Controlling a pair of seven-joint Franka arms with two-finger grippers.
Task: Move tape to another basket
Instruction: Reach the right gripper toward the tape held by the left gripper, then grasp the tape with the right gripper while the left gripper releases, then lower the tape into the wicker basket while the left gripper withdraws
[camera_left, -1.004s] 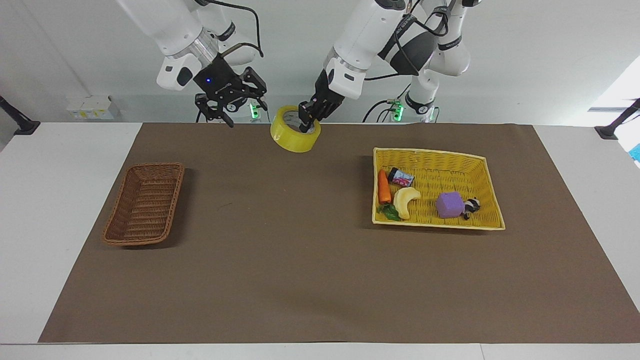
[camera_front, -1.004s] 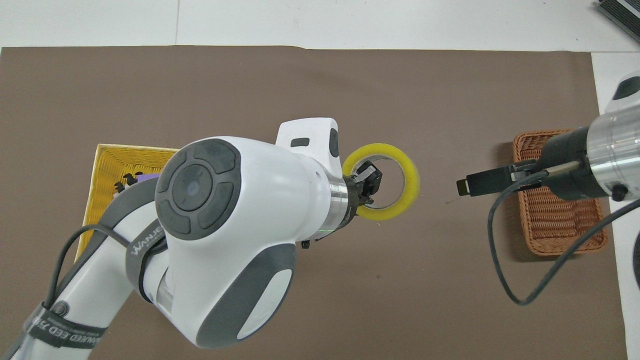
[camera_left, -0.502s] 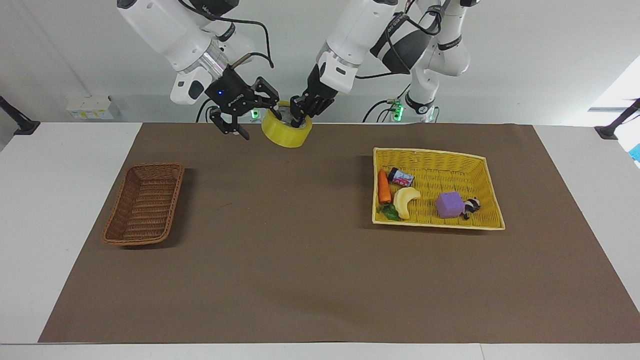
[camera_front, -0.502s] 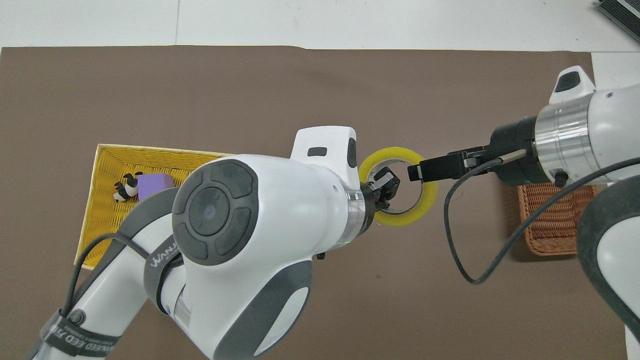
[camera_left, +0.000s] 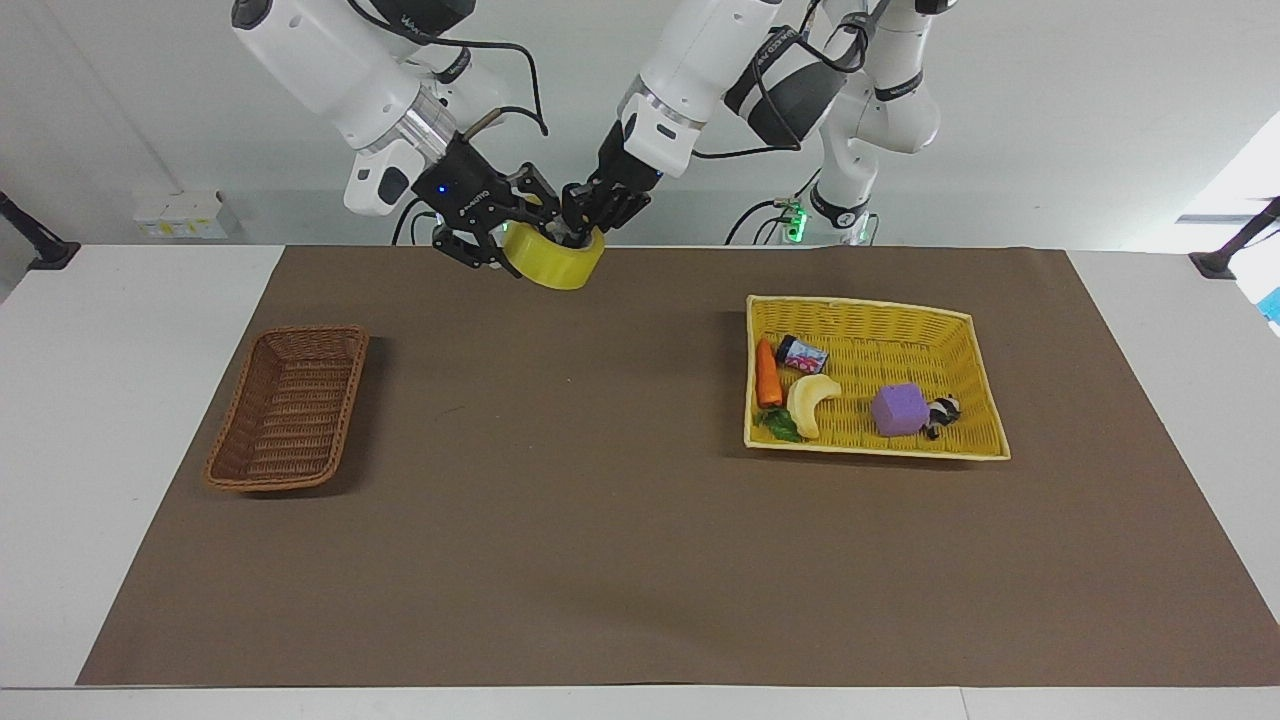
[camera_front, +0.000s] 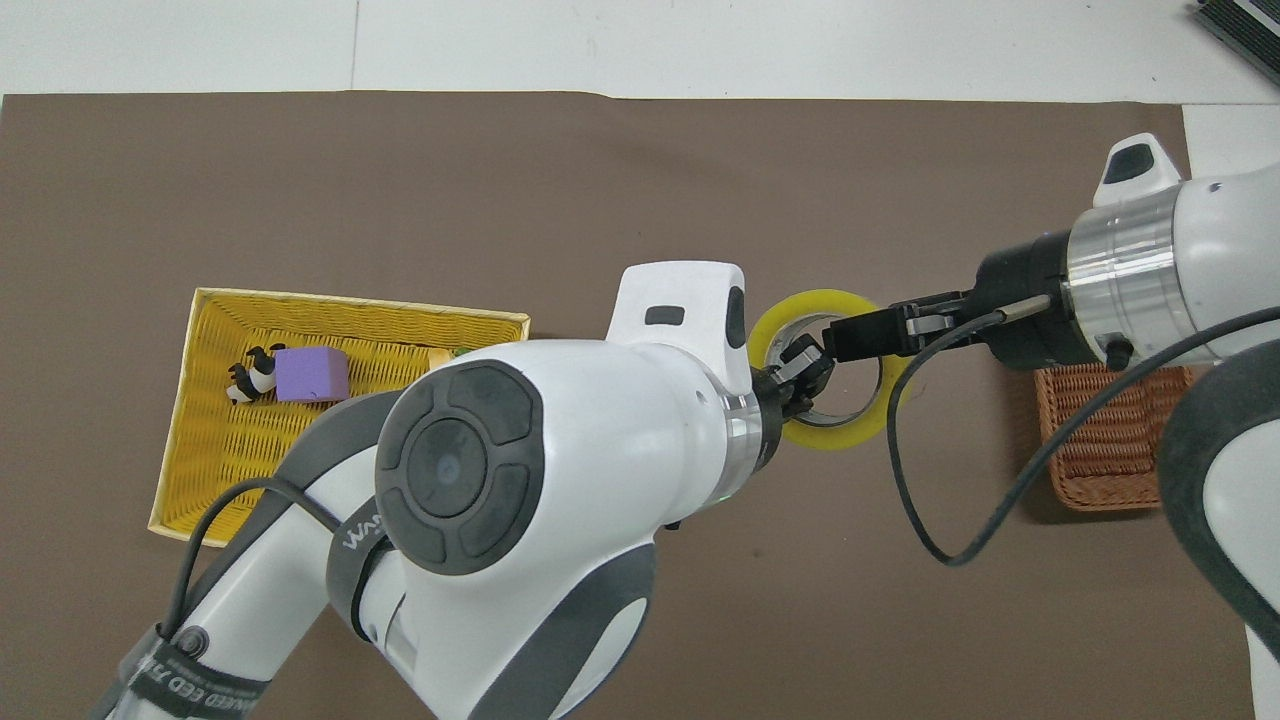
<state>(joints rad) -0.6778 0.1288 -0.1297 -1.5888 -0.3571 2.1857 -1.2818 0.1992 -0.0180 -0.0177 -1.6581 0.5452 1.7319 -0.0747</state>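
The yellow tape (camera_left: 556, 264) hangs in the air over the middle of the mat, between the two baskets. My left gripper (camera_left: 583, 222) is shut on the roll's wall, with a finger inside the pale core; in the overhead view (camera_front: 800, 368) it sits inside the ring of the tape (camera_front: 836, 437). My right gripper (camera_left: 503, 236) is open, its fingers straddling the roll's rim on the side toward the right arm; it also shows in the overhead view (camera_front: 852, 338). The dark-brown wicker basket (camera_left: 290, 405) stands empty at the right arm's end (camera_front: 1108, 452).
The larger yellow basket (camera_left: 862, 306) at the left arm's end holds a carrot (camera_left: 767, 373), a banana (camera_left: 808, 402), a purple block (camera_left: 898, 409), a small can and a panda figure. In the overhead view my left arm hides part of the yellow basket (camera_front: 198, 400).
My left gripper has carried the tape toward the right arm's end and a little higher. My right gripper has come in from over the brown basket and now straddles the roll's rim.
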